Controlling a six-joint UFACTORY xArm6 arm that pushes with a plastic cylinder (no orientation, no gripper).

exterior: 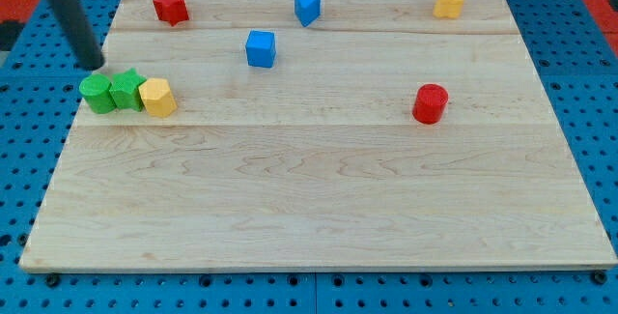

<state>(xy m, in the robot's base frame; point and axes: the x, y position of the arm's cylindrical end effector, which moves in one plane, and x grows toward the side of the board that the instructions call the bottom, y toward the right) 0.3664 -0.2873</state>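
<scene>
My tip (93,64) stands near the board's left edge, just above a row of three touching blocks and a little apart from them. The row runs from a round green block (96,93) through a green star-like block (126,90) to a yellow block (157,97) on its right. The round green block is the nearest to the tip. The dark rod slants up to the view's top left.
A red star-like block (171,6) lies at the top left, a blue wedge (307,8) at the top middle, a blue cube (261,48) below it. A yellow block (448,2) sits top right, a red cylinder (431,103) at the right. The wooden board (319,208) rests on a blue pegboard.
</scene>
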